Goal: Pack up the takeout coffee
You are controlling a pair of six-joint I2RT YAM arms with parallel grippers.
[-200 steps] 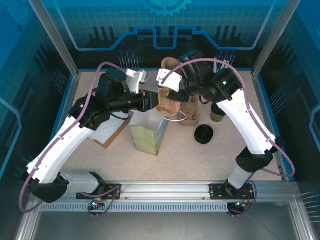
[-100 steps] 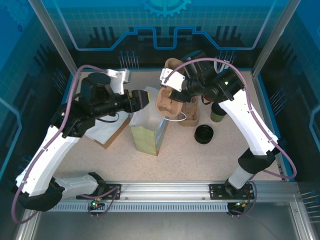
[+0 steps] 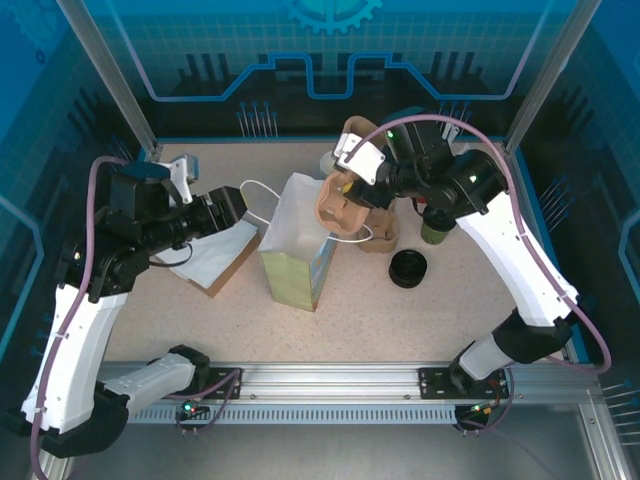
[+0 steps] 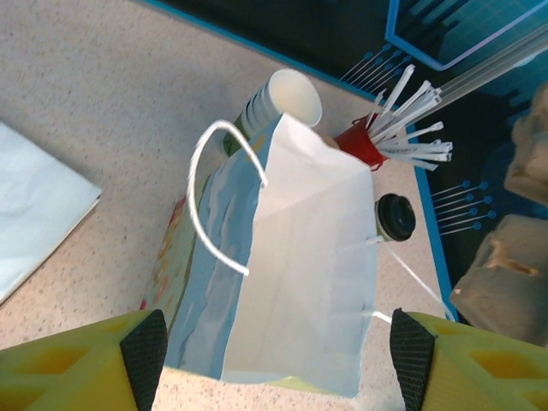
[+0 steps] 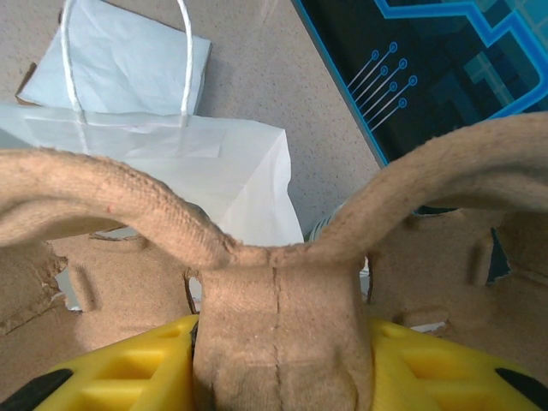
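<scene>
The takeout coffee (image 3: 433, 230), an olive-green cup with a black lid (image 4: 396, 217), stands at the right behind the bag, partly hidden by my right arm. A white paper bag (image 3: 293, 250) with rope handles stands open in the middle of the table. My left gripper (image 3: 226, 211) is open to the left of the bag, and in the left wrist view its fingertips (image 4: 413, 355) are spread wide on either side of the bag's mouth (image 4: 291, 282), apart from it. My right gripper (image 5: 282, 342) is shut on the centre stem of a brown pulp cup carrier (image 3: 338, 208), held above the bag's right rim.
A stack of lidless cups (image 4: 287, 98) and a red holder of straws (image 4: 368, 141) stand behind the bag. Loose black lids (image 3: 407, 268) lie to the right. More pulp carriers (image 3: 381, 232) are stacked behind it. Flat white bags (image 3: 215, 255) lie to the left.
My left gripper has opened, let go of the bag's rim and drawn back to the left. The right gripper still holds the carrier and has shifted slightly to the right.
</scene>
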